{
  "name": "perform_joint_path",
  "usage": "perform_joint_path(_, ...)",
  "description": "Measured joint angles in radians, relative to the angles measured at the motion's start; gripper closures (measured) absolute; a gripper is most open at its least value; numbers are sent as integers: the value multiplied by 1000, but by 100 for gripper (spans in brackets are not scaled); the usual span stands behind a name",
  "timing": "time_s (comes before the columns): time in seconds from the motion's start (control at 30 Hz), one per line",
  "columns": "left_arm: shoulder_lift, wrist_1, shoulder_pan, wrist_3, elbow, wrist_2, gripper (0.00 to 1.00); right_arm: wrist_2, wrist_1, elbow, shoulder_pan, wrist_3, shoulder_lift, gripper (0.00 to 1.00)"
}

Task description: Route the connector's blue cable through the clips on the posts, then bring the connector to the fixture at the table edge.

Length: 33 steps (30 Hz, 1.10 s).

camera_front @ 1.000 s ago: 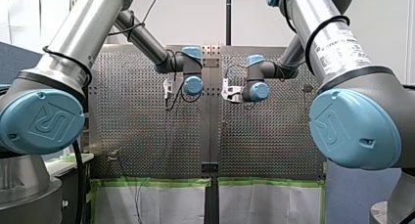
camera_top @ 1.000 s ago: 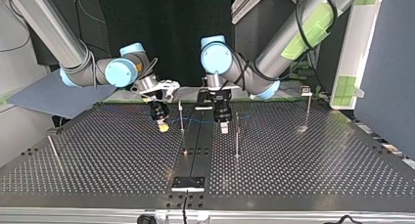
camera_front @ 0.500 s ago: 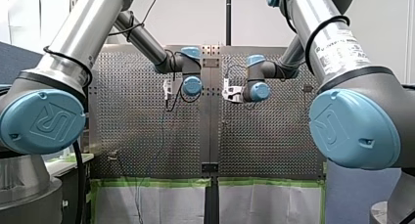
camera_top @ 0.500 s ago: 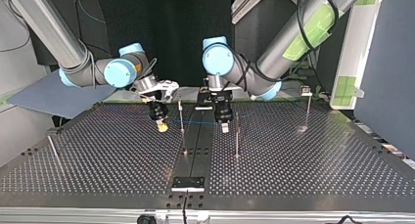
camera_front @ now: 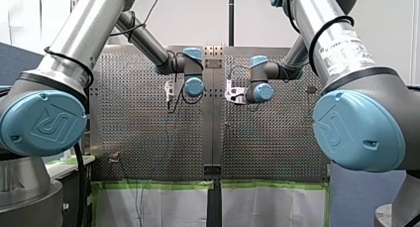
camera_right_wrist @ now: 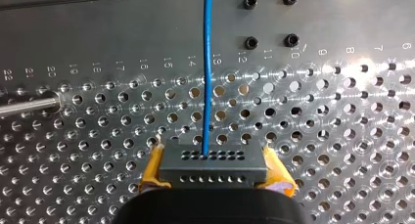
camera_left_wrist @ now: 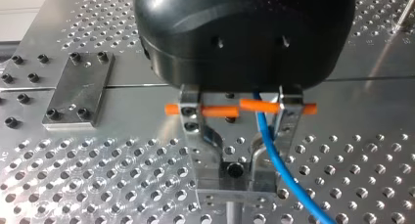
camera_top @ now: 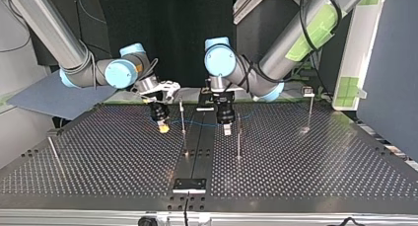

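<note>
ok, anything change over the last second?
My left gripper crept slightly toward the top view's right, nearer the post beside it, with the blue cable trailing from it. Nothing was taken hold of or let go. My right gripper kept its place, clamped on the connector. The posts did not move.

The perforated table carries upright posts and a dark fixture at its edge.

Robot lab: perforated table, posts.
</note>
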<state>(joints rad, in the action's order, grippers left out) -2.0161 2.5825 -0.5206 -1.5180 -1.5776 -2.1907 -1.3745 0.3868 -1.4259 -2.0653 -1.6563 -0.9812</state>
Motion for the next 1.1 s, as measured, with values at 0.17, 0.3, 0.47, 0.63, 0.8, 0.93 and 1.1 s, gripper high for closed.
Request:
perform_joint_path(0.17, 0, -4, 3, 1, 0, 1, 44, 0, 1, 0, -1, 0, 0, 100)
perform_joint_path(0.3, 0, -6, 6, 2, 0, 11, 44, 0, 1, 0, -1, 0, 0, 100)
perform_joint_path(0.47, 0, -10, 17, 2, 1, 29, 44, 0, 3, 0, -1, 0, 0, 100)
perform_joint_path(0.63, -1, -11, 29, 1, 1, 48, 44, 0, 2, 0, -2, 0, 0, 100)
perform_joint_path(0.8, -1, -10, 34, 1, 2, 51, 44, 0, 1, 0, -4, -1, 0, 100)
perform_joint_path(0.93, -13, -2, 38, -4, 12, 56, 44, 0, 0, 0, -5, -1, 0, 100)
perform_joint_path(1.1, -45, 22, 37, -27, 42, 65, 44, 0, -6, 0, -7, -1, 0, 100)
